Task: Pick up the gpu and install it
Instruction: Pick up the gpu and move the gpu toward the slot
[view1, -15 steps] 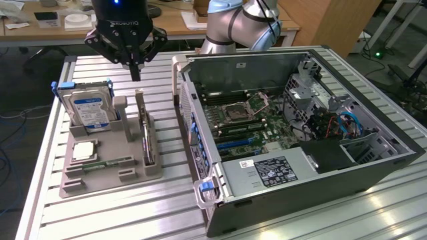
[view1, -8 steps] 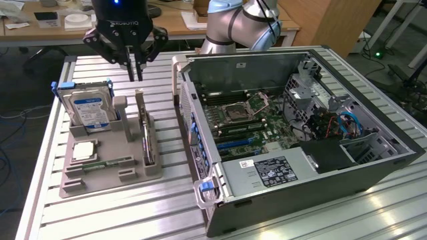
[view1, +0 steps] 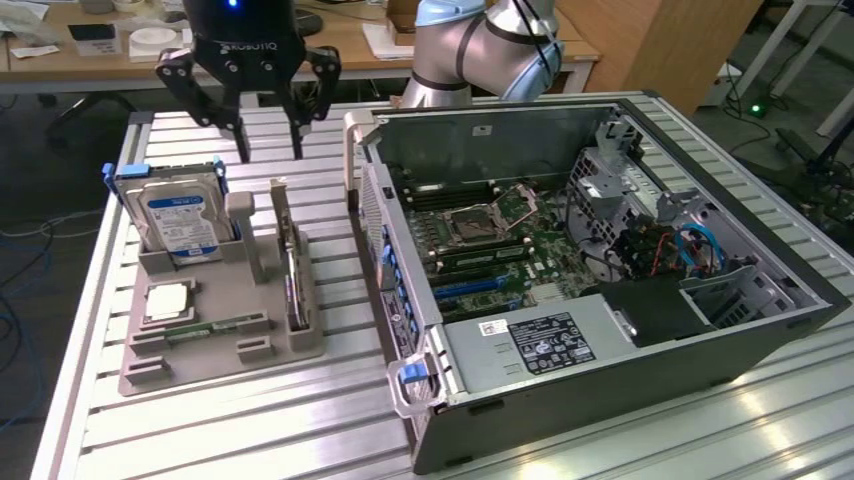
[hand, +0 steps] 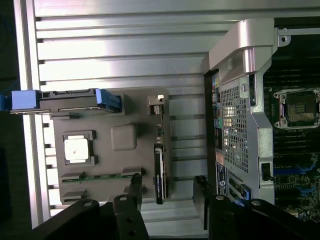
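Tool (view1: 271, 150) is held with fingers apart and empty above the tray (view1: 200, 355), gpu (view1: 287, 255) seen upright in its slot at the tool's 6 o'clock.

A slatted metal table (view1: 240, 420) fills the foreground, with ceiling light glaring off its slats toward the exterior view's right. Behind it stands a wooden desk (view1: 80, 68) strewn with papers (view1: 387, 40), and beside that a tall wooden cabinet (view1: 654, 40). The floor (view1: 40, 190) is dark, with loose cables (view1: 20, 230) trailing across it. A small green light (view1: 755, 106) glows beyond the cabinet.
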